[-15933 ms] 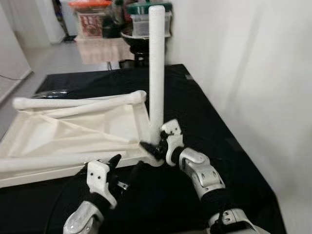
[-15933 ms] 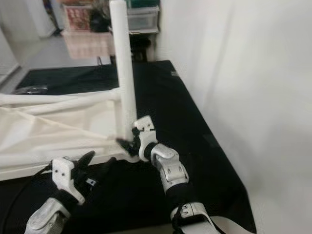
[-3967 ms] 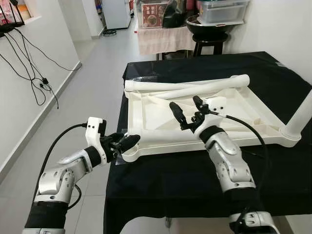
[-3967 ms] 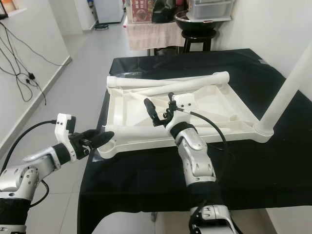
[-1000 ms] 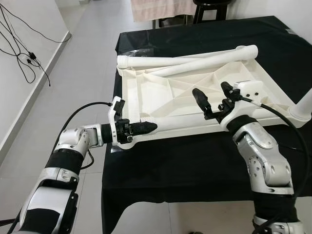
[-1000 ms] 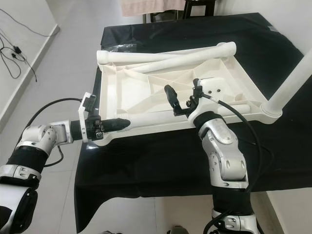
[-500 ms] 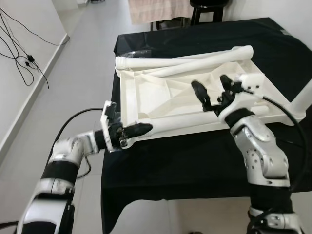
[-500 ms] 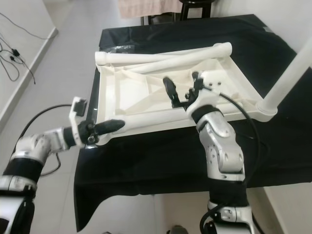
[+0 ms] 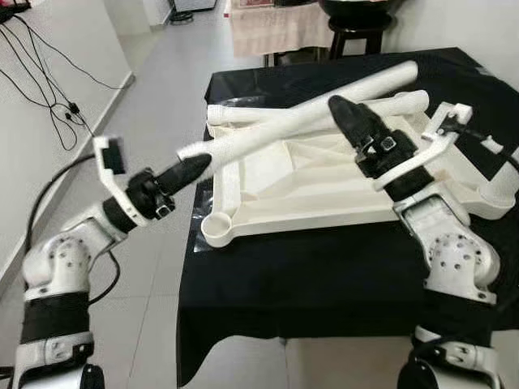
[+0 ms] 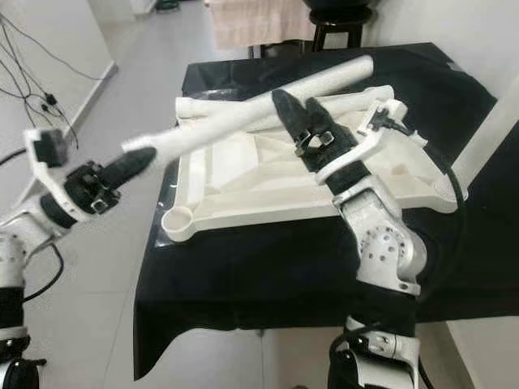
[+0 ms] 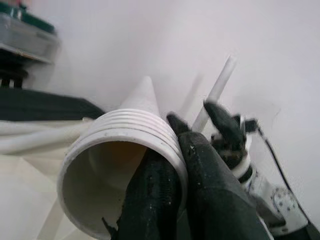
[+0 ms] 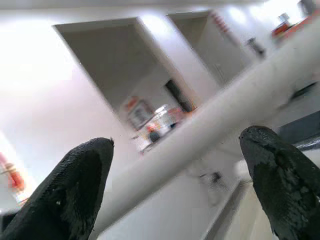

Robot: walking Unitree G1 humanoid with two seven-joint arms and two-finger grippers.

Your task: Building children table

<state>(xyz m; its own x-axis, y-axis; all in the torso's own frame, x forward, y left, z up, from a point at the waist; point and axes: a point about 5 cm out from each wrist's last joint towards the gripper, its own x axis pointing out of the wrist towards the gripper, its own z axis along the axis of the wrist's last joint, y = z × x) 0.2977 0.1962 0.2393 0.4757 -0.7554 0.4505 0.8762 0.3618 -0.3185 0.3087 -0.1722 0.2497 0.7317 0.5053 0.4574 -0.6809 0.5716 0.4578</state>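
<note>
I am fitting a second leg, I judge; my left hand [image 9: 188,171] is clamped on the threaded end of the loose leg [image 9: 308,116], lifted slantwise over the upturned tabletop [image 9: 276,203] on the black counter [image 9: 308,275]; my right hand [image 10: 304,109] stands wide beneath its middle; next, tip that end to the empty near corner socket [image 9: 216,228].

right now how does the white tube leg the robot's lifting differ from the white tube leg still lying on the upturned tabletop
The lifted white tube leg hangs tilted in the air, its threaded end pinched by the left gripper; the right gripper is open beside it. The other white tube leg lies flat on the upturned white plastic tabletop, ungripped. Both are white, round plastic tubes.
</note>
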